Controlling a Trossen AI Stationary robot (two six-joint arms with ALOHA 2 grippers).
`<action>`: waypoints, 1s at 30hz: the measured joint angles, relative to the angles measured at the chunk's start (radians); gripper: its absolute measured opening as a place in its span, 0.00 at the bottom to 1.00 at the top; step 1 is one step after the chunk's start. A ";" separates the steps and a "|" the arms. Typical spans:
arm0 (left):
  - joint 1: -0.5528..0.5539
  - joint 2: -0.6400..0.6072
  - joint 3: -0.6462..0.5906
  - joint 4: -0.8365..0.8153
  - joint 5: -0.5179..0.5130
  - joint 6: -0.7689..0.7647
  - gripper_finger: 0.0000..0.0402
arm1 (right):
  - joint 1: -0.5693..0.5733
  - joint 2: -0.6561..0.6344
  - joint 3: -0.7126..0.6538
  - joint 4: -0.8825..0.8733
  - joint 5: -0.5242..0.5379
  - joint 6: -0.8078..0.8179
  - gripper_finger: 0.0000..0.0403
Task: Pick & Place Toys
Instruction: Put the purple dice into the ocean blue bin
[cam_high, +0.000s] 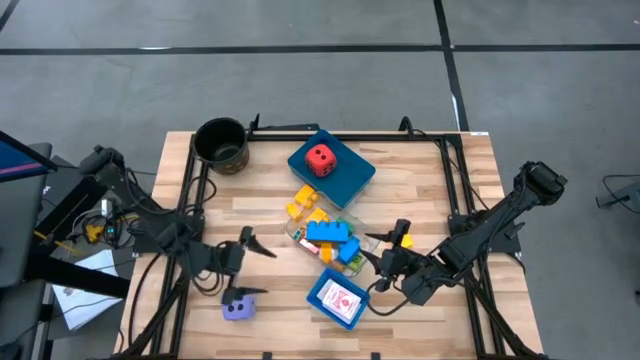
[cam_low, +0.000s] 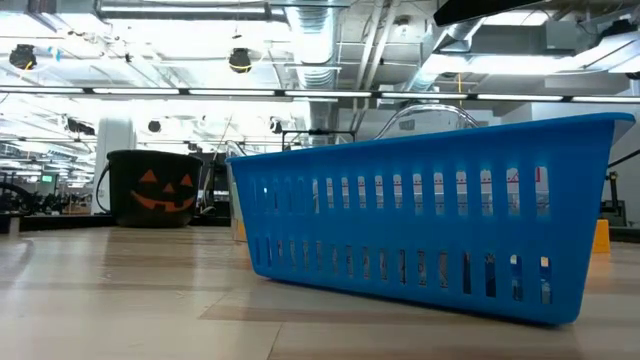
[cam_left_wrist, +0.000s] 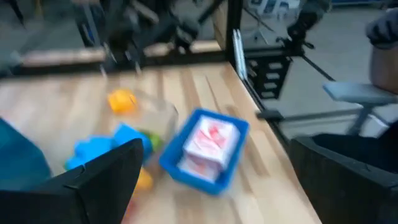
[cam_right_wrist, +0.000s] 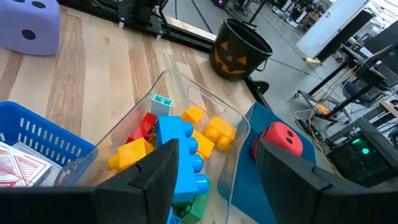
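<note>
Spanning the whole workspace, the pale wooden plank surface (cam_high: 420, 180) carries everything. Largest on it: the dark blue flat lid-like tray (cam_high: 340, 172) at the far centre, with the red dotted die (cam_high: 319, 158) on top. The dark round pot with an orange pumpkin face (cam_high: 221, 143) stands at the far left corner. Mid-surface, a clear plastic box (cam_right_wrist: 214, 106) holds yellow, red, green bricks and a large blue studded brick (cam_right_wrist: 180, 155); more yellow bricks (cam_high: 305, 201) lie just beside it. Near edge: the small blue slotted basket (cam_high: 338, 298) contains white red-printed cards (cam_right_wrist: 18, 163). The lavender die with dark dots (cam_high: 237, 306) sits left of it, free on the surface.

Left claw (cam_high: 257, 268): fingers spread wide, released, empty, well above the lavender die. Right claw (cam_high: 385, 262): half-parted, grasping nothing, over the clear box's edge.
</note>
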 joint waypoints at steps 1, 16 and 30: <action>-0.019 -0.005 0.000 -0.029 -0.002 -0.045 0.99 | 0.000 0.000 0.000 0.000 0.000 0.000 0.51; -0.155 -0.013 -0.001 -0.111 -0.002 -0.297 1.00 | 0.000 0.000 0.000 0.006 -0.003 0.002 0.51; -0.154 -0.009 0.058 -0.254 0.053 -0.510 1.00 | -0.002 0.000 0.000 0.006 -0.016 -0.001 0.51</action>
